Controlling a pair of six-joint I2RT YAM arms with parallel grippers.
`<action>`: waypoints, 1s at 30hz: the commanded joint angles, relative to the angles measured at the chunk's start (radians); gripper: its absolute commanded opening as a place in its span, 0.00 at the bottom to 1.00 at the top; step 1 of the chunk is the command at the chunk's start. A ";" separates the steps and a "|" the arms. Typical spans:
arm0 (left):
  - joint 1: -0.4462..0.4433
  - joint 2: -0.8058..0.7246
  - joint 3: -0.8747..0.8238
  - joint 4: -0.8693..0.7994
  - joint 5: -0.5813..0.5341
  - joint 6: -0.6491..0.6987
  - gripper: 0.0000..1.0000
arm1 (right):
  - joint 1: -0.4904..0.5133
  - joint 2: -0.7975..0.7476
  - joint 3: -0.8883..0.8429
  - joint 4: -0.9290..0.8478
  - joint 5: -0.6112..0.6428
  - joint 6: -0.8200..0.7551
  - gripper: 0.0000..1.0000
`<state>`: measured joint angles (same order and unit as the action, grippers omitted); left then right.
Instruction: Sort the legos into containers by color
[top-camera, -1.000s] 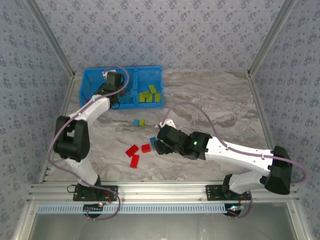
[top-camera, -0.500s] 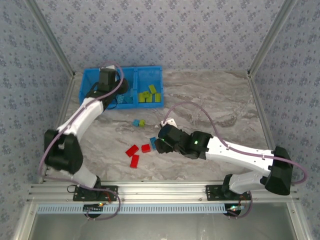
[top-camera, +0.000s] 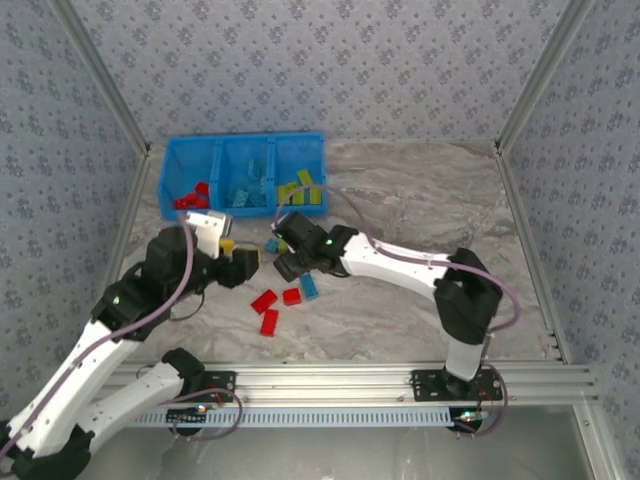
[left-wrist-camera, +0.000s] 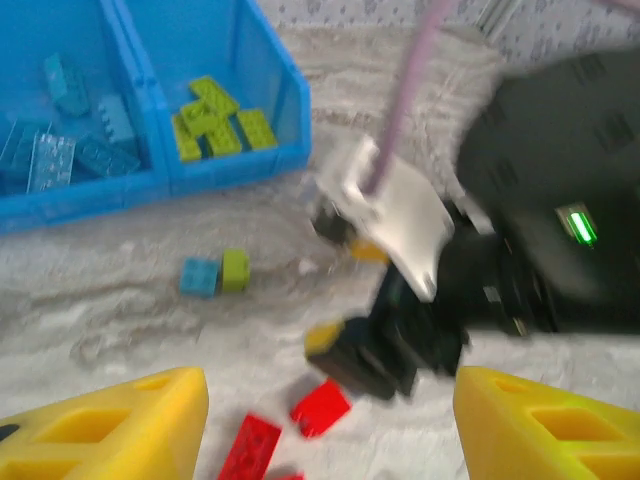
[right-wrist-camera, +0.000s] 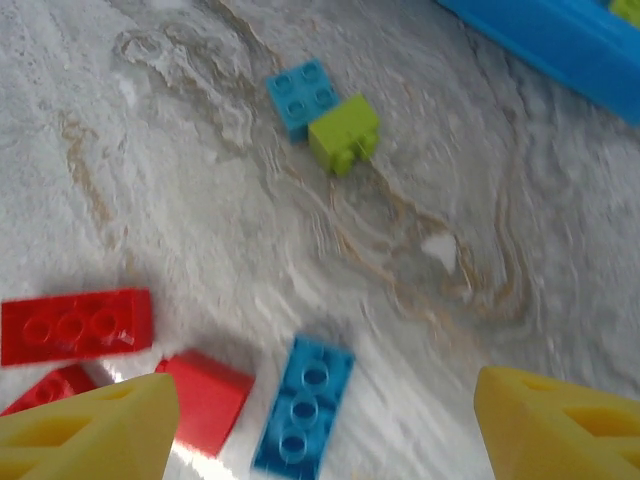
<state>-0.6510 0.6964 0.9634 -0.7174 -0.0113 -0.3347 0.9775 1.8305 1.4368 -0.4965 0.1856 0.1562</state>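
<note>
The containers (top-camera: 165, 190) are three joined blue bins at the back left, holding red (top-camera: 190, 197), light blue (top-camera: 250, 192) and yellow-green legos (top-camera: 303, 190). Three red bricks (top-camera: 268, 305) and a long blue brick (top-camera: 309, 286) lie loose on the table. My left gripper (top-camera: 243, 263) hovers left of them, open and empty (left-wrist-camera: 330, 430), with two red bricks (left-wrist-camera: 320, 408) ahead of it. My right gripper (top-camera: 288, 262) is open (right-wrist-camera: 325, 430) above the long blue brick (right-wrist-camera: 303, 405). A small blue brick (right-wrist-camera: 303, 95) touches a green one (right-wrist-camera: 345, 133) beyond it.
The two grippers face each other closely over the loose bricks; the right gripper's black body (left-wrist-camera: 400, 340) looms in the left wrist view. Marbled tabletop (top-camera: 420, 210) stretches to the right. Patterned walls enclose the workspace.
The left arm pulled back from the bins to the table's middle and its jaws opened. The right arm swung left and farther back, uncovering the long blue brick.
</note>
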 joint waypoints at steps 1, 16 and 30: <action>-0.003 -0.071 -0.069 -0.110 0.027 0.046 0.66 | -0.042 0.110 0.125 -0.031 -0.043 -0.130 0.80; 0.005 -0.101 -0.142 -0.114 0.007 0.057 0.99 | -0.139 0.485 0.478 -0.157 -0.278 -0.257 0.66; 0.040 -0.107 -0.150 -0.116 -0.012 0.059 0.99 | -0.140 0.304 0.298 -0.066 -0.175 -0.160 0.22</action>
<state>-0.6209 0.6018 0.8124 -0.8204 -0.0158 -0.2810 0.8356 2.2570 1.7897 -0.5900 -0.0444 -0.0547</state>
